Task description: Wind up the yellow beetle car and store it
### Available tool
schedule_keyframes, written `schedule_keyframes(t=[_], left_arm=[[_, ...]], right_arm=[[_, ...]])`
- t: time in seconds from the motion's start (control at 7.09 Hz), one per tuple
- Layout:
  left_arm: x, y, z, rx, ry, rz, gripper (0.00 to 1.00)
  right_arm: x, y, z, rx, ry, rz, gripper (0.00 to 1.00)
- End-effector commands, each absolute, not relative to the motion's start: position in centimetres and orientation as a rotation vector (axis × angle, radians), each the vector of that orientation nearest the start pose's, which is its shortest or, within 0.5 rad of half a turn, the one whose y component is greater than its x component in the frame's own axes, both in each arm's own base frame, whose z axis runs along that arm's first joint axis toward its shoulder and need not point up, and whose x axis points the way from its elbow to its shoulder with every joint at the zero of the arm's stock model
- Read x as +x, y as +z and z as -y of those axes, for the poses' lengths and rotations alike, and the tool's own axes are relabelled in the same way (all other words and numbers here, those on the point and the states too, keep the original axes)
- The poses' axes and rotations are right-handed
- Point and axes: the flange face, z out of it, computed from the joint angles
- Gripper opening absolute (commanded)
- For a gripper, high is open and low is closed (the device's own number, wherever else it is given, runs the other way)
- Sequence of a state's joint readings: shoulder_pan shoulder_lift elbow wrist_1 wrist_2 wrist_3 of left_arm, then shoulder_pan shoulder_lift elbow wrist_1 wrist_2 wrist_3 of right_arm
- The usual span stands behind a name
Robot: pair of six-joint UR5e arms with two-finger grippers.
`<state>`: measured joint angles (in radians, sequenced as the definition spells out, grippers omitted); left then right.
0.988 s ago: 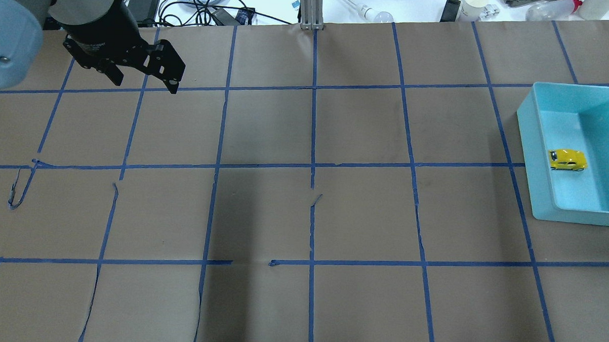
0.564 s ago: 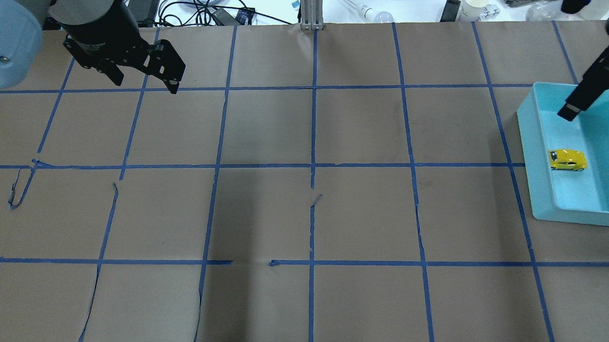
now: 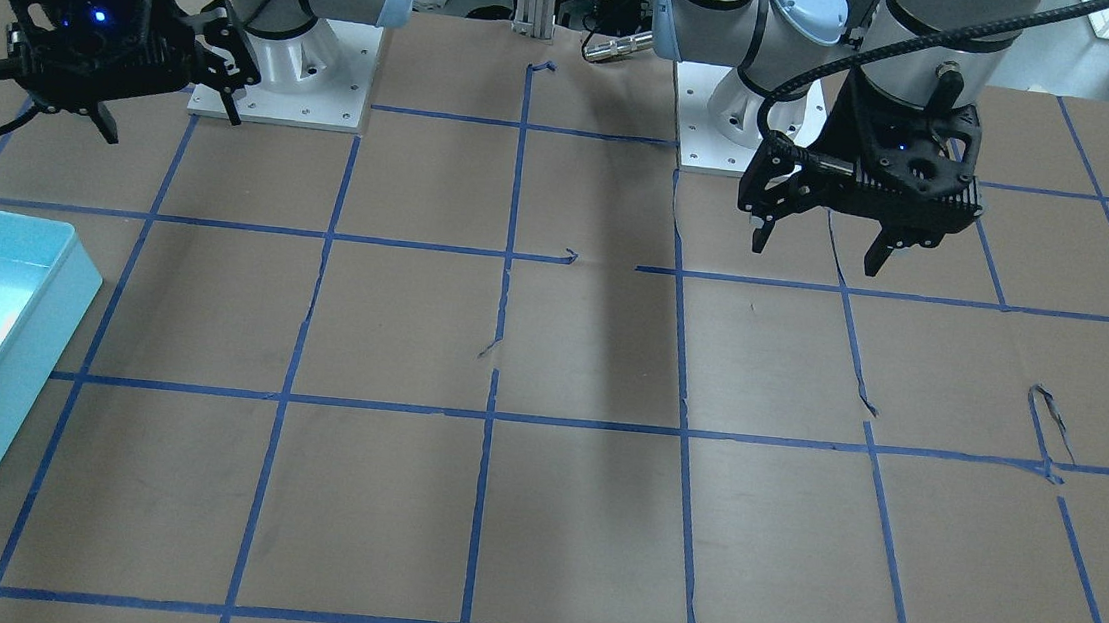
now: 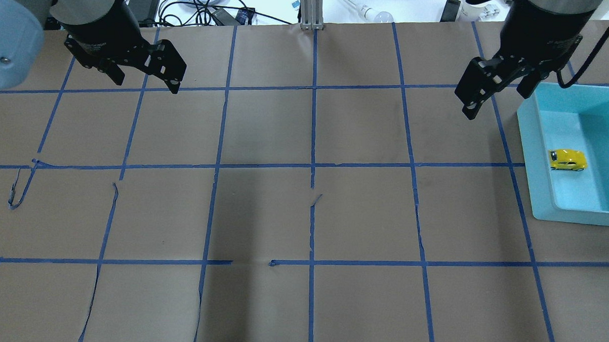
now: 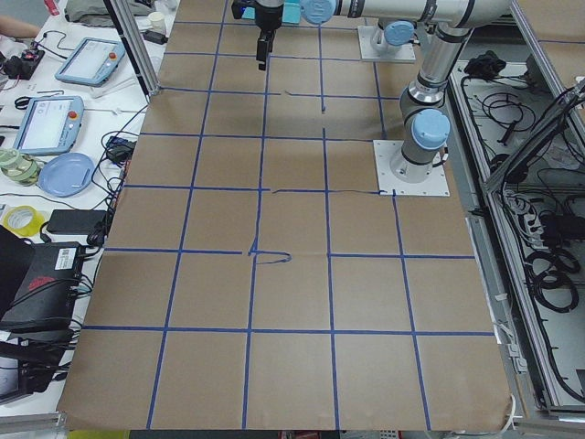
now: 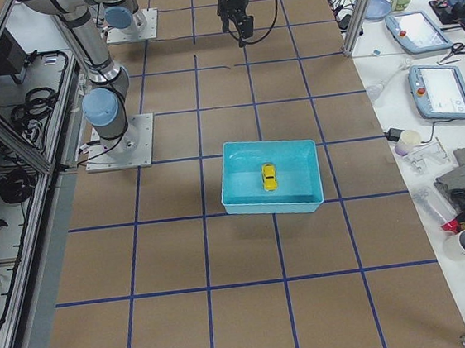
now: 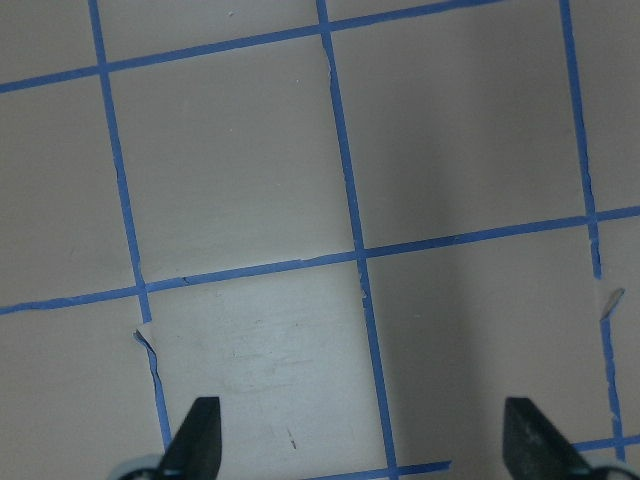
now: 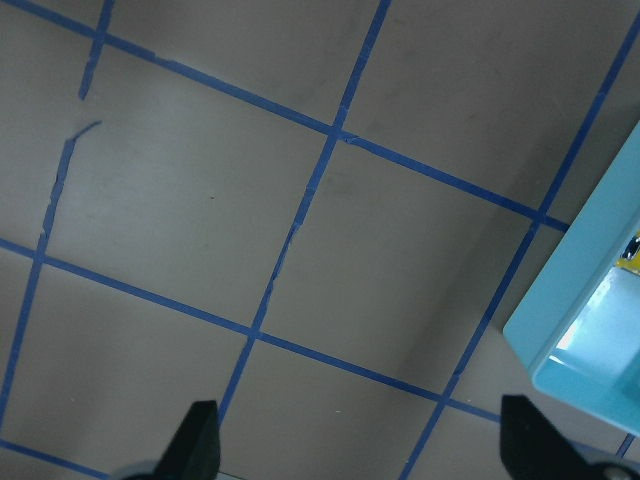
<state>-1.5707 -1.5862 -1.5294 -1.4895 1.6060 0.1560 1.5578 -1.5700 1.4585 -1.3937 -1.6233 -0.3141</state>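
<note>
Left pincer (image 4: 145, 84) and right pincer (image 4: 494, 99) gape empty; yellow beetle car (image 4: 567, 160) lies in teal bin (image 4: 526, 143) (walled in).

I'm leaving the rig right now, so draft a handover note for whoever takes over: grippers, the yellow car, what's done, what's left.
Left gripper: open, empty, above the table, far from the teal bin.
Right gripper: open, empty, above the table just beside the bin.
Yellow beetle car: inside the bin, touched by neither gripper.
Done: the car is stored in the bin.
Left: whether it was wound up cannot be seen from here; check it.
</note>
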Motion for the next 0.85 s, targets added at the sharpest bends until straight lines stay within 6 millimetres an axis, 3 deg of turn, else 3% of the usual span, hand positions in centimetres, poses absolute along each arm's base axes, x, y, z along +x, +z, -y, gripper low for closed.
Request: schedule_keyframes(t=[0.0,0.14,0.71], left_arm=[[-12.9,50.9,50.9,0.237,-0.161,-3.085,1.00],[-12.9,50.9,50.9,0.236,-0.161,-3.085,1.00],[-12.8,50.9,50.9,0.234,-0.159,-3.085,1.00]], right_arm=[[15.0,52.8,48.9,-0.075,-0.015,-3.188,1.00],[15.3,53.0,49.4,0.020,-0.070,-3.172,1.00],[15.7,52.7,49.9,0.032,-0.120,-3.117,1.00]])
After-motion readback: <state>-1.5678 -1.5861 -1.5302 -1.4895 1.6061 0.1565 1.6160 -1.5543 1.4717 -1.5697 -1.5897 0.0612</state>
